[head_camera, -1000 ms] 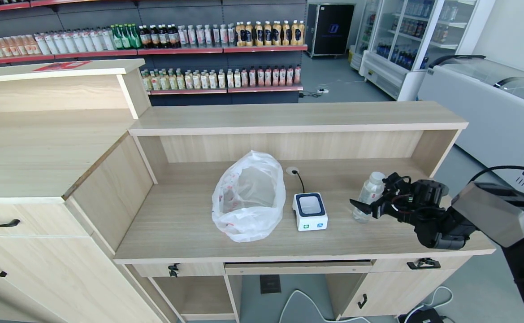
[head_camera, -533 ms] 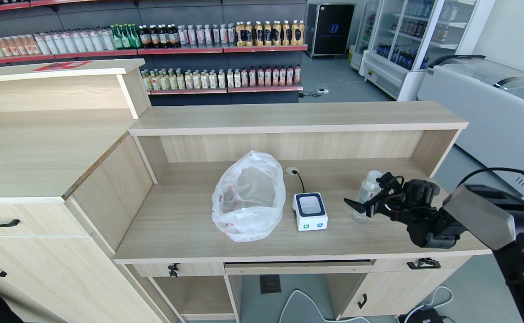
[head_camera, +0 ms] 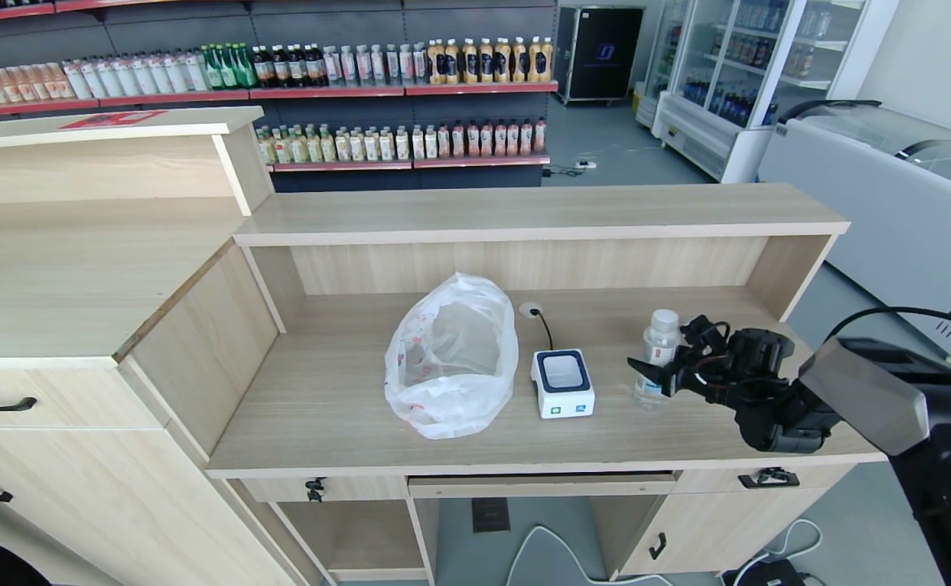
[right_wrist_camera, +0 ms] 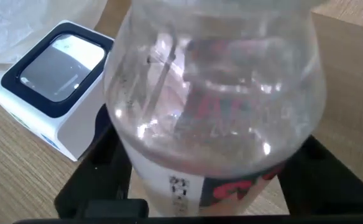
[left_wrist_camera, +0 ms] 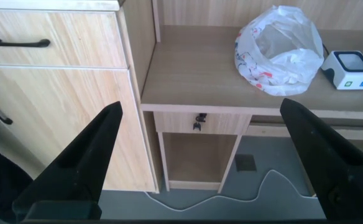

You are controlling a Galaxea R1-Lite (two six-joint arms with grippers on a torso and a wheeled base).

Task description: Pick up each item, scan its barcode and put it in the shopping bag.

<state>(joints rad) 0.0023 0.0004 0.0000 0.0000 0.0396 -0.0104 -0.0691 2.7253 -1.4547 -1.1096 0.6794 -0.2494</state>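
Observation:
A clear plastic bottle [head_camera: 660, 334] with a white cap stands upright at the right of the counter, just right of the scanner. My right gripper [head_camera: 660, 362] is shut on the bottle's body. In the right wrist view the bottle [right_wrist_camera: 212, 106] looms close between the dark fingers [right_wrist_camera: 91, 190], with the white scanner [right_wrist_camera: 57, 81] beside it. The white shopping bag [head_camera: 452, 358] lies open-mouthed at the counter's middle, left of the scanner [head_camera: 562, 382]. My left gripper [left_wrist_camera: 201, 106] hangs open, high and out in front of the counter, facing the bag [left_wrist_camera: 278, 40] and scanner [left_wrist_camera: 349, 68].
The wooden counter [head_camera: 345, 423] has a raised back ledge [head_camera: 540, 212] and side walls around the work surface. A scanner cable runs to a hole [head_camera: 530, 309] at the back. Drawers and cabinets [left_wrist_camera: 57, 99] stand to the left. Stocked shelves and fridges fill the room behind.
My right gripper has shifted left toward the scanner with the bottle, and the bottle has gone from tilted to upright. The bag and scanner have not moved.

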